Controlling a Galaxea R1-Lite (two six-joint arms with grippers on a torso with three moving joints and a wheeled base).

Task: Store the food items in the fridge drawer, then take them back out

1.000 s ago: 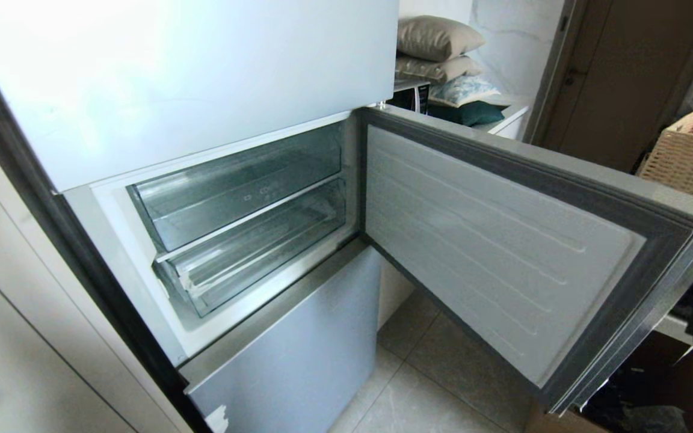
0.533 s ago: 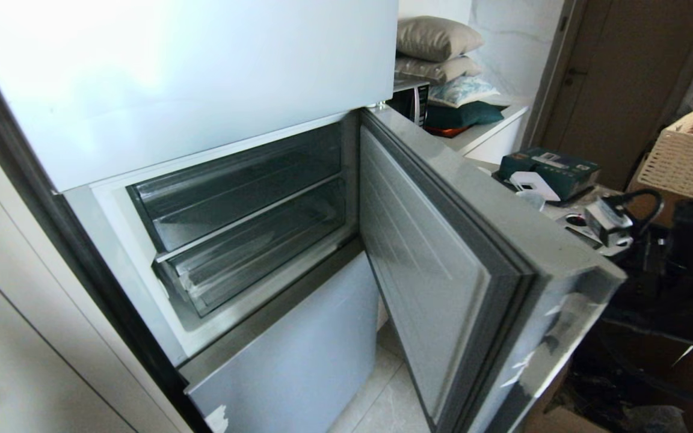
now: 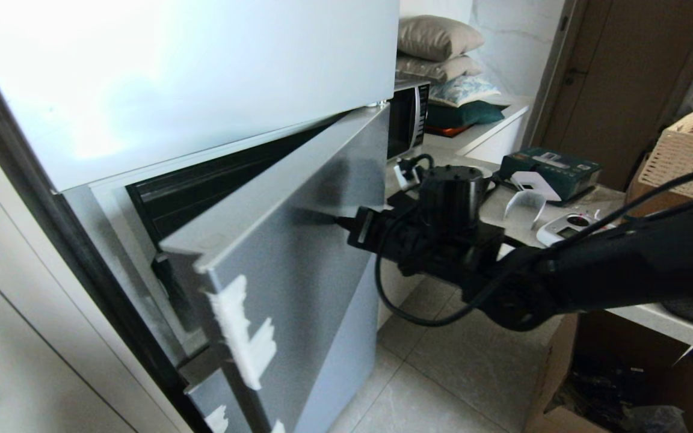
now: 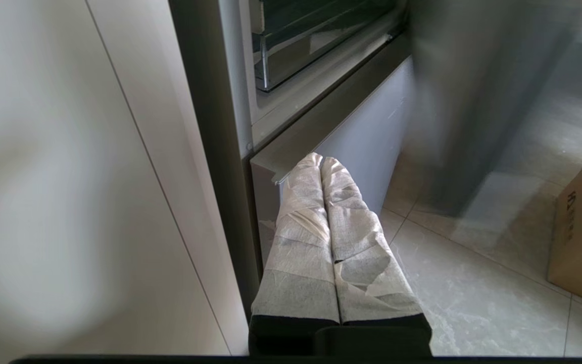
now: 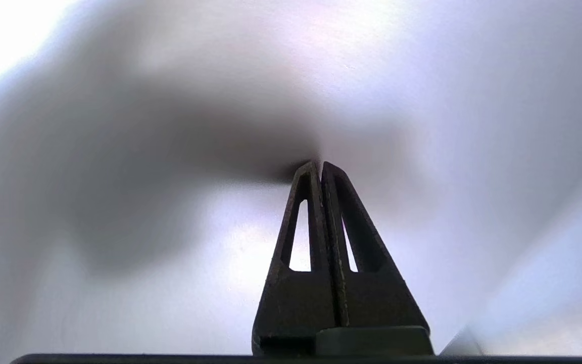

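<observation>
The right gripper [image 3: 341,221] was pictured with its fingers pressed together, nothing held between them, and its tips set against the outer face of the grey fridge door [image 3: 298,258]. The door was seen swung most of the way across the compartment, only a dark wedge of the interior left showing along its top edge. In the right wrist view, the closed fingers [image 5: 307,202] were shown meeting the pale door panel, a blurred shadow spread around the contact point. The left gripper [image 4: 321,164] was recorded low beside the fridge's lower front panel [image 4: 367,146], its cloth-wrapped fingers closed together and empty. A corner of the fridge drawer [image 4: 296,45] was caught in the left wrist view, inside the compartment behind the closing door; no food items could be made out in any view. A microwave [image 3: 408,117], stacked cushions [image 3: 437,39] and a cluttered counter [image 3: 503,210] were visible beyond the right arm.
</observation>
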